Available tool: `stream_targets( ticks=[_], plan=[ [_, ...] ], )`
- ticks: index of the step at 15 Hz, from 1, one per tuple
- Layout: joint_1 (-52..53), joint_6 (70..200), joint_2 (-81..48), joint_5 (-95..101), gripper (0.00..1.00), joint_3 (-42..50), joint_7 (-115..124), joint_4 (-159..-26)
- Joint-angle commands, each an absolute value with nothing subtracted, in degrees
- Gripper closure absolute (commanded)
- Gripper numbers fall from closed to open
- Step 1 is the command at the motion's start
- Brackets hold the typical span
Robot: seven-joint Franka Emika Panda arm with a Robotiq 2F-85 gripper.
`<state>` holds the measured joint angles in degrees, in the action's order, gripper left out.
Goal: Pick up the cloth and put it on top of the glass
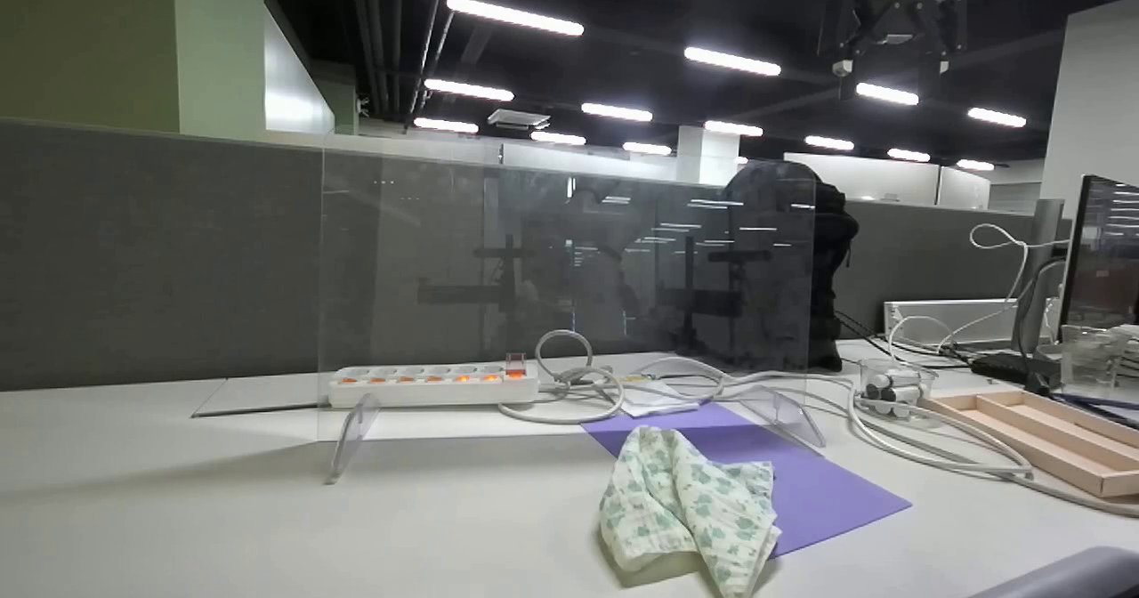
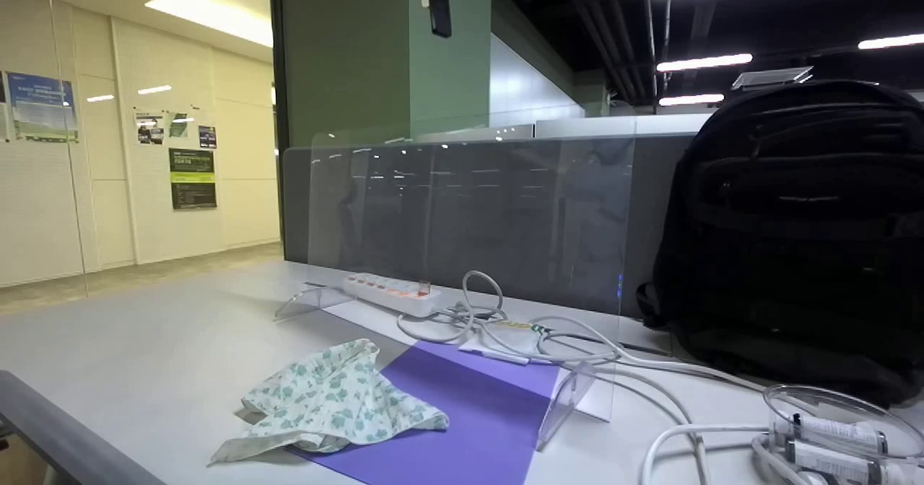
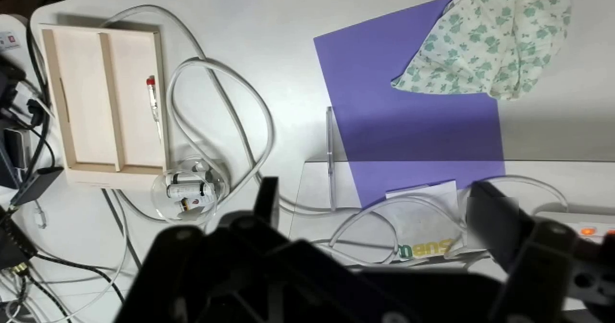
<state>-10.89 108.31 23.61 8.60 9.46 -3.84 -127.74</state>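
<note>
White counter (image 1: 222, 518), w/ clear panel (image 1: 427, 233) standing upright on it. Blk backpack (image 1: 834, 242) beyond it, partly seen thru it in an exterior view. Purple sheet (image 3: 413, 126) lies flat, running under the panel. Cloth (image 2: 339, 398), white w/ green print, is crumpled part on sheet, part on bare counter, on panel's near side in both exterior views, apart from it. Lt. wood tray (image 3: 86, 102) has 2 compartments. Wht power strip (image 1: 436, 391) behind the panel glows orange in spots. Jaws hang high above counter, spread wide, well apart from the cloth. Clear tub (image 2: 779, 405) near tray holds small labelled bottles (image 2: 834, 431).
</note>
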Motion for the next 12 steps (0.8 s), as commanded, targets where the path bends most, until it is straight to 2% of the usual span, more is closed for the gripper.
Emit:
stream_targets(
  ticks=[1,12],
  plan=[
    [-9.4,110.6,24.2,6.8,0.00,9.0,-3.3,-130.8],
    [-2.5,132.8,22.6,1.0,0.00,-1.0,6.6,-151.0]
  ],
)
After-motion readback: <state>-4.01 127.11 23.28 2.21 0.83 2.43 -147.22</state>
